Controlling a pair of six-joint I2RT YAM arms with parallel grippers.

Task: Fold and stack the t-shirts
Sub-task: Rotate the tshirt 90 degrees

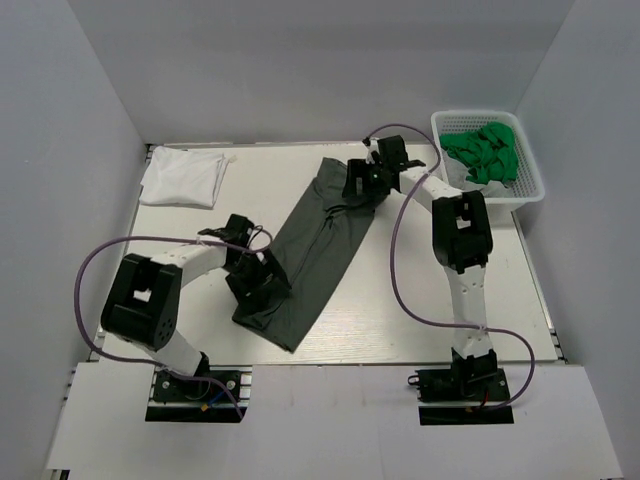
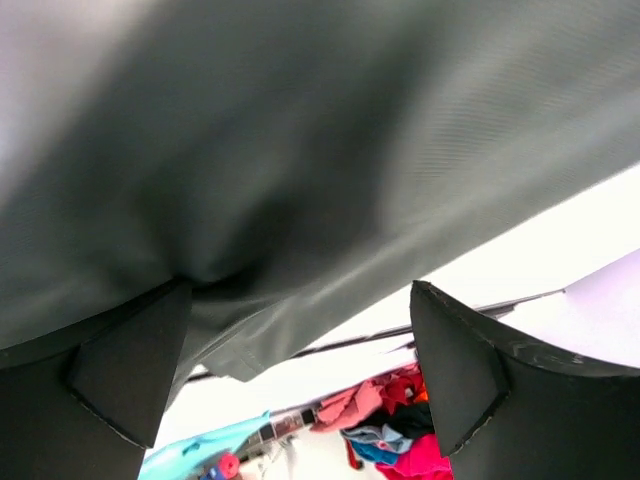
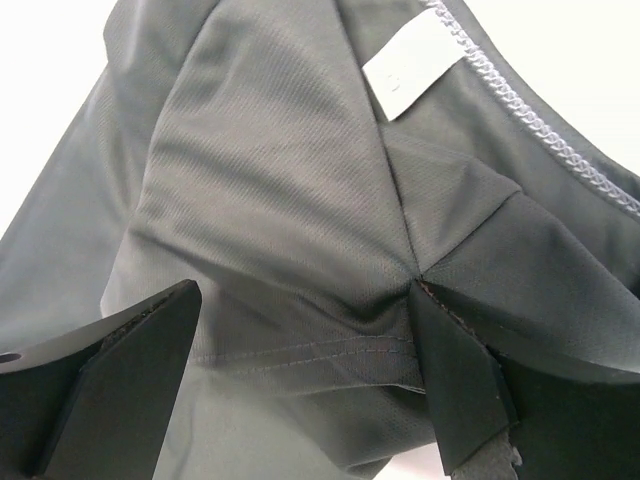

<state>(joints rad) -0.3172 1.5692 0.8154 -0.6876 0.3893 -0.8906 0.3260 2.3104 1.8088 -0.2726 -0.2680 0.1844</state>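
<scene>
The dark olive-grey t-shirt lies folded into a long strip running diagonally across the table. My left gripper is at the strip's lower left edge. In the left wrist view the left gripper is open, and the shirt fills the view above its fingers. My right gripper is at the strip's far end by the collar. In the right wrist view the right gripper is open over the shirt, and its right fingertip presses creases into the cloth. The white t-shirt lies folded at the far left.
A white basket holding green cloth stands at the far right corner. White walls enclose the table on three sides. In the left wrist view, colourful clothes show beyond the table edge.
</scene>
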